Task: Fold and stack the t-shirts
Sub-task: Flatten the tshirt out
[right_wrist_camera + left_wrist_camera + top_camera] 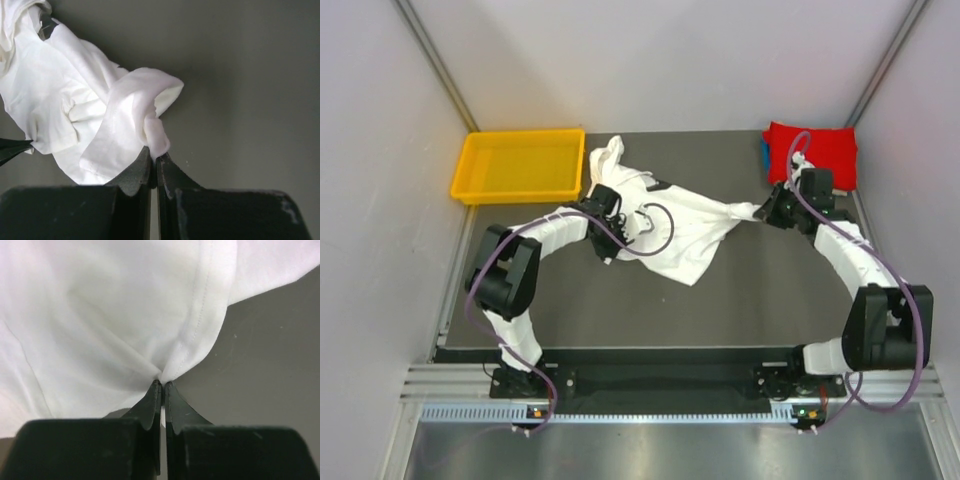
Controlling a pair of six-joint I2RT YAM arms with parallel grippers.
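A white t-shirt (pixel 685 230) lies crumpled and stretched across the middle of the dark table. My left gripper (pixel 612 256) is shut on a pinch of its cloth at the left side; the left wrist view shows the jaws (pixel 162 385) closed on a hemmed fold of the white t-shirt (pixel 110 315). My right gripper (pixel 767 212) is shut on the shirt's right end; the right wrist view shows the jaws (pixel 154 156) pinching a bunched corner of the white t-shirt (pixel 100 115). A folded red t-shirt (pixel 815 150) lies at the back right, on top of a blue one (pixel 764 153).
A yellow plastic tray (pixel 520 165) stands at the back left of the table (pixel 760 300). Grey walls close in the sides and back. The arms' purple cables loop over the shirt and by the red stack.
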